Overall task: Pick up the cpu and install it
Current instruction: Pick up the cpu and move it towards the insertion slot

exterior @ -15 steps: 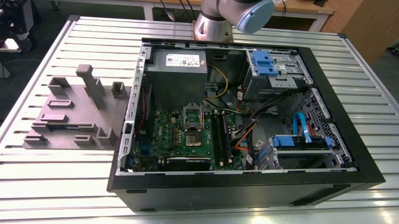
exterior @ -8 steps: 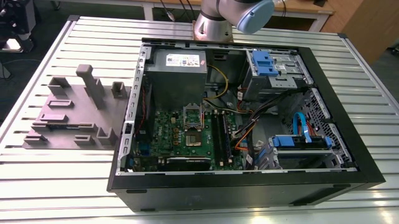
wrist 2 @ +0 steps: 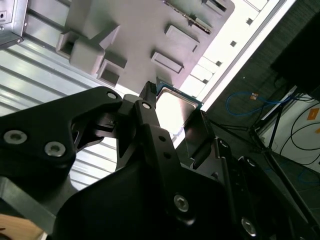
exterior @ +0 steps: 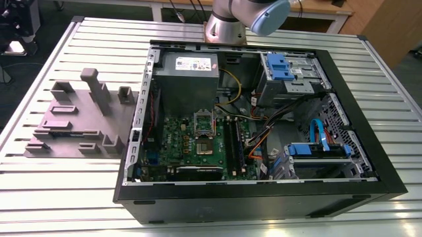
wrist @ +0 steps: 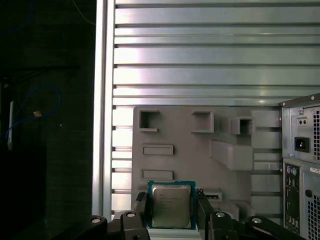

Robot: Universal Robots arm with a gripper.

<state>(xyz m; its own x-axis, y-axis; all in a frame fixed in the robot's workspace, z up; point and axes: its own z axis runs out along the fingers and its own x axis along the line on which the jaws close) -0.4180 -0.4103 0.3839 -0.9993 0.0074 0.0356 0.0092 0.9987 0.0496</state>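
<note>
At the exterior view's left, a grey fixture tray (exterior: pixel 72 118) lies on the slatted desk (exterior: pixel 59 187), just beside the open computer case (exterior: pixel 264 195). In the first wrist view the cpu (wrist: pixel 171 204) hangs over that tray, apparently clear of its pockets. The jaws are clamped on the chip, one finger against each of two opposite edges, with its silvery top facing the camera. The second wrist view shows the same grip from the other side: the chip is pinched between the black fingers (wrist 2: pixel 150 117), with the tray behind it.

Further towards the exterior view's right, inside the case, the green motherboard (exterior: pixel 178 133) lies flat with the socket (exterior: pixel 204 147) near its middle. The socket looks open and unfilled, though it is small in this view. The arm (exterior: pixel 237 19) rises from behind the case.

Judging by this, the pick-up is done: the chip is in hand and off the tray. The installing part is all left to do, since the chip is over the tray, well apart from the socket, and nothing is seated yet.
</note>
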